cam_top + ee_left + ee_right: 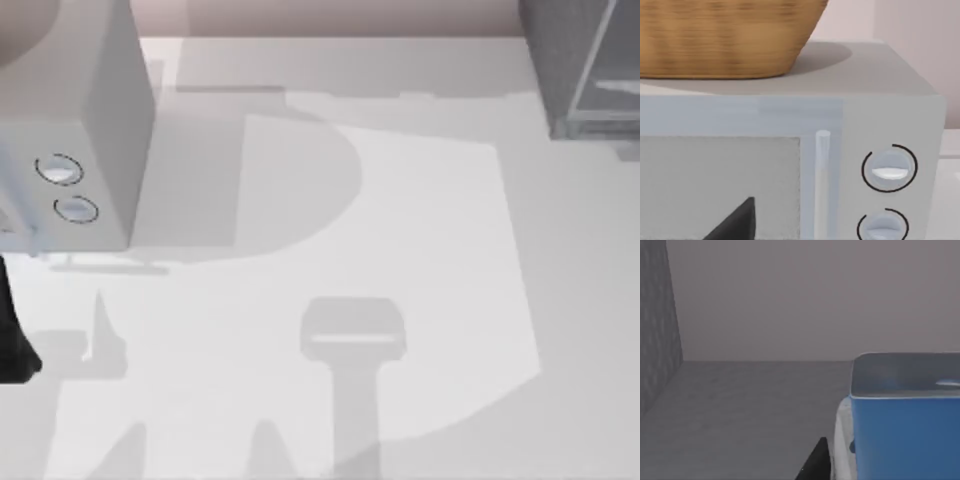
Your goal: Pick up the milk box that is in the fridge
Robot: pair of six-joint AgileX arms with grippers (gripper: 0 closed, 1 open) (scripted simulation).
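Right up against the right gripper (816, 462), of which a single dark fingertip poked into the right wrist view, stood the milk box (905, 435), its blue face just beside that fingertip and its pale top a little farther in; whether the fingers were spread or closed on anything could not be told. The carton sat on the grey floor inside the fridge (657, 315), with the speckled side wall off to the gripper's far side and the plain back wall well beyond the carton. From above, the fridge (580, 60) stood at the far right corner of the table (400, 250), dark speckled body and pale glassy panel at the frame's edge. Over on the other side, the left gripper (735, 222) showed one dark fingertip close in front of the light grey box with two round dials (890, 167), its state likewise impossible to tell. Beyond that fingertip, on top of the box, rested a woven basket (725, 35). In the top view a dark piece of the left arm (15, 340) sat at the table's left edge, near the dialled box.
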